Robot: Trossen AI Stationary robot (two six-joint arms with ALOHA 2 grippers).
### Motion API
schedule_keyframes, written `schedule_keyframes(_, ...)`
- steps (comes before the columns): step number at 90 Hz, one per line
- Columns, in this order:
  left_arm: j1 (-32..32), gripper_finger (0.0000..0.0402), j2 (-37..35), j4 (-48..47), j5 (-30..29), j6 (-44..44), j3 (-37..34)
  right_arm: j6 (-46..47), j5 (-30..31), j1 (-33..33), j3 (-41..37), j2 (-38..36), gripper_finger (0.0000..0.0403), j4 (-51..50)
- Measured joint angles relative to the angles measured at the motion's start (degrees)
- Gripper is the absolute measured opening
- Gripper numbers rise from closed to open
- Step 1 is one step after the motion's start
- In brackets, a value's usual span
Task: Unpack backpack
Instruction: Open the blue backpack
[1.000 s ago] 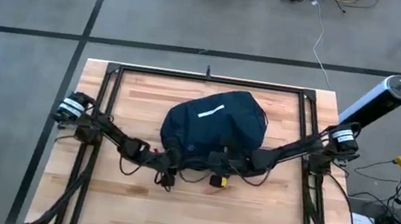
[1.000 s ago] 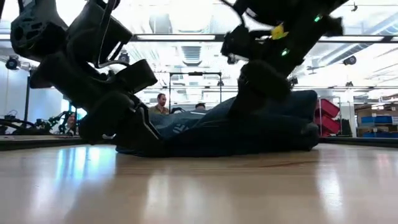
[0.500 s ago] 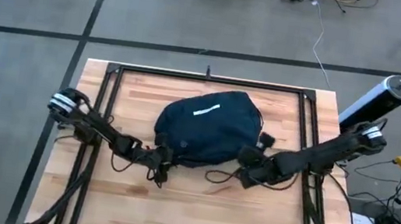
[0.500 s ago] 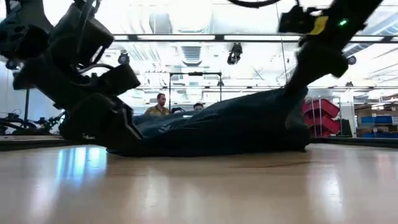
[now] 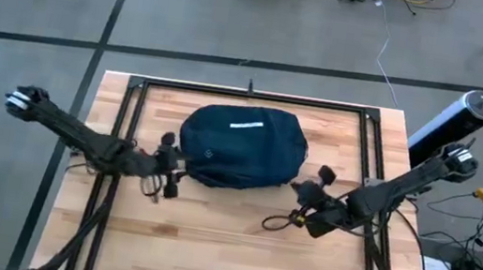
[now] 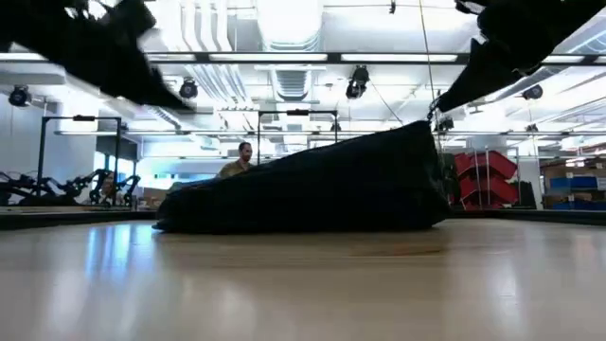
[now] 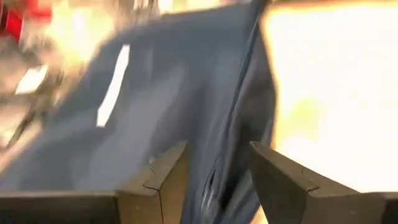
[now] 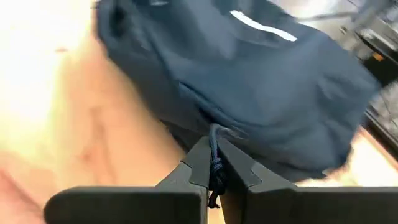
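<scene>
1. Centrally, toward the far half of the wooden table (image 5: pixel 206 253), the backpack (image 5: pixel 242 146) is laid as a rounded dark navy mound, with its short white stripe (image 5: pixel 245 124) turned upward.
2. At the bag's left edge, the left gripper (image 5: pixel 164 164) is placed with its fingers (image 7: pixel 163 177) spread apart; nothing is pinched between them, though navy fabric and a seam are seen just beyond the gap in the left wrist view.
3. Off the bag's right front corner, the right gripper (image 5: pixel 306 212) is held closed on a dark cord (image 8: pixel 215 163), which is seen pinched between its fingers in the right wrist view and runs up to the bag's edge.
4. A loop of the arm's own dark cable (image 5: pixel 278 222) is seen hanging above the table beside that gripper.
5. Beyond the table, a person (image 6: pixel 245 158) is visible in the low view.
</scene>
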Motion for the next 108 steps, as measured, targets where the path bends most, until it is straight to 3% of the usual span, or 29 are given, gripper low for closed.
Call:
schedule_keyframes(12, -0.5, 0.0157, 4.2, 14.0, 3.1, 6.4, -2.6, -7.6, -0.7, -0.1, -0.1, 3.9, 0.0000, 9.6)
schedule_keyframes(25, -0.4, 0.0157, 19.2, 27.5, 0.0, 9.4, -2.1, -12.7, -3.3, -0.9, 0.2, 6.4, 0.0000, 14.7)
schedule_keyframes(36, -0.1, 0.0161, 33.7, 33.9, -0.2, 13.6, 4.6, -13.2, -5.4, -2.0, 0.2, 6.7, 0.0000, 15.2)
schedule_keyframes(53, 1.1, 0.0179, 49.9, 31.2, -0.1, 22.2, 21.4, -13.7, -6.9, -3.1, 0.2, 7.1, 0.0000, 17.2)
schedule_keyframes(71, 4.2, 0.0206, 58.2, 21.0, 3.0, 23.3, 35.3, -14.0, -9.2, -3.4, 0.2, 9.1, 0.0000, 19.4)
schedule_keyframes(95, 8.3, 0.0217, 63.3, 19.8, 4.8, 17.1, 39.5, -14.9, -9.2, -3.4, 0.2, 10.6, 0.0000, 21.7)
schedule_keyframes(101, 8.9, 0.0198, 64.2, 19.5, 4.7, 15.1, 39.5, -15.4, -9.2, -3.4, 0.2, 10.6, 0.0000, 21.7)
schedule_keyframes(108, 9.0, 0.0146, 64.9, 19.3, 4.3, 13.4, 39.4, -16.6, -9.2, -3.4, 0.2, 10.5, 0.0000, 22.1)
